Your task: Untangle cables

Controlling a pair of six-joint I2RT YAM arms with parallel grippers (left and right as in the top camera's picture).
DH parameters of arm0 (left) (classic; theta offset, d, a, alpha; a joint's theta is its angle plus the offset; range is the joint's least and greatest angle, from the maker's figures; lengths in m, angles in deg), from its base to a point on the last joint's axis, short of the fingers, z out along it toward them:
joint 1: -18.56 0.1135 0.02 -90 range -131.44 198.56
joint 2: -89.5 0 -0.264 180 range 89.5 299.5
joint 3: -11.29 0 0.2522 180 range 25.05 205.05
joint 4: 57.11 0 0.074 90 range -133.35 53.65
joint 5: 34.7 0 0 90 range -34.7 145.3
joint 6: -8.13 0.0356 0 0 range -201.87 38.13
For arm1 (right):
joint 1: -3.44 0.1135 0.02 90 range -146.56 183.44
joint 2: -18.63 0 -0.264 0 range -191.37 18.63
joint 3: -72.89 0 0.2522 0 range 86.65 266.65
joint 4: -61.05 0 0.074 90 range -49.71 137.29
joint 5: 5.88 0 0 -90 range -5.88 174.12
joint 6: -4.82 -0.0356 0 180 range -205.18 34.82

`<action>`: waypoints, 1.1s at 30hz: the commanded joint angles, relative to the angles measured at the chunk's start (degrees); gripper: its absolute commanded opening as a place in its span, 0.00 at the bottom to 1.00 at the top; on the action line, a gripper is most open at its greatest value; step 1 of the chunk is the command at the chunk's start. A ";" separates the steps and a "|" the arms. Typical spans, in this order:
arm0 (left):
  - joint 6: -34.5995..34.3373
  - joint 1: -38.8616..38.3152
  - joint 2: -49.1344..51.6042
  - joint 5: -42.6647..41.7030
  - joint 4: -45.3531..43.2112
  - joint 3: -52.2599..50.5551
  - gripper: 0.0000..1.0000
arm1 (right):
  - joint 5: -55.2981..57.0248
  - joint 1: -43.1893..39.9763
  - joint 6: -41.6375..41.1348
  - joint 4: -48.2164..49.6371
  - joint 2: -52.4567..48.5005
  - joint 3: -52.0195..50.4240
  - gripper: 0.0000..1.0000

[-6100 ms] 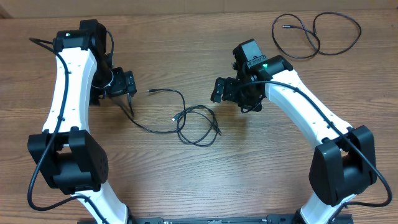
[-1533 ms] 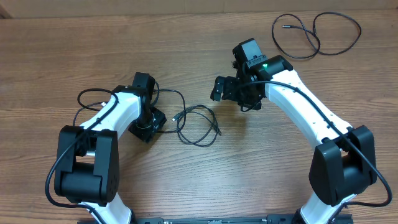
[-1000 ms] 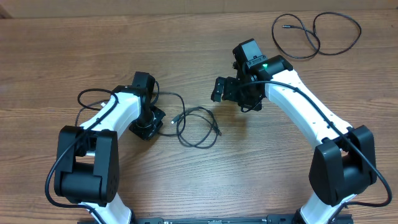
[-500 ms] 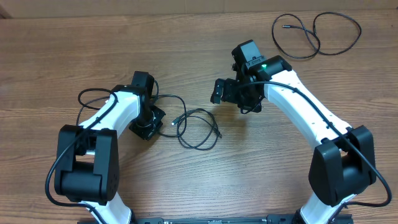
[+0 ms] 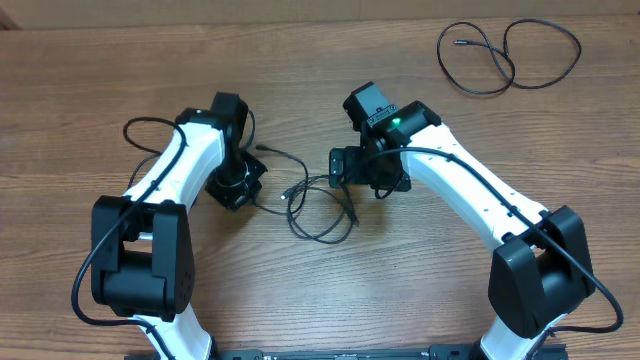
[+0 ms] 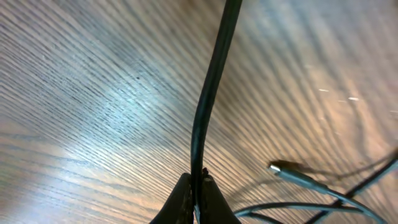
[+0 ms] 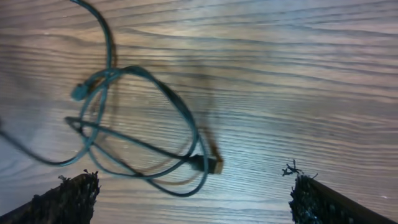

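The tangled cables point(image 5: 322, 207) lie as thin black loops at the table's middle. In the left wrist view one cable strand point(image 6: 213, 87) runs up from my left gripper point(image 6: 196, 188), which is shut on it; a silvery plug point(image 6: 291, 174) lies just to the right. From overhead, the left gripper point(image 5: 240, 192) sits low at the tangle's left. My right gripper point(image 5: 348, 178) hovers over the tangle's upper right edge. It stands wide open point(image 7: 193, 185) above the loops point(image 7: 146, 121) and a dark plug point(image 7: 208, 163), holding nothing.
A separate black cable point(image 5: 507, 55) lies in loose loops at the table's far right corner. Thick black robot wires point(image 5: 150, 130) arc beside the left arm. The wooden table point(image 5: 450, 290) stretches all around.
My right arm has swung left and nearer, bringing its open gripper over the tangle. The left gripper has moved down and across and shut on its strand, and the strand's far end moved with it.
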 commanded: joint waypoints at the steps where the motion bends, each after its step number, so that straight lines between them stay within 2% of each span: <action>1: 1.60 -0.11 -1.62 -0.07 1.09 2.91 0.04 | 1.66 0.09 -0.79 -0.39 -0.02 -0.50 1.00; 5: 1.62 -0.11 -1.92 0.02 1.53 4.39 0.04 | 1.53 1.25 -0.76 0.72 -0.02 -3.04 1.00; 15: 1.60 -0.11 -1.97 0.02 1.88 4.42 0.04 | -2.08 1.90 -3.21 10.64 -0.02 -12.98 1.00; 22: 1.57 -0.11 -1.99 -0.15 1.92 4.42 0.04 | -2.47 1.95 -3.19 11.76 -0.02 -14.29 1.00; 26: 1.81 -0.09 -2.21 -3.02 2.10 4.44 0.04 | -1.22 1.95 -3.21 13.20 -0.02 -15.08 1.00; 33: 5.44 -0.11 -5.55 -4.13 3.32 6.25 0.04 | -0.55 1.95 -4.72 17.75 -0.02 -18.34 1.00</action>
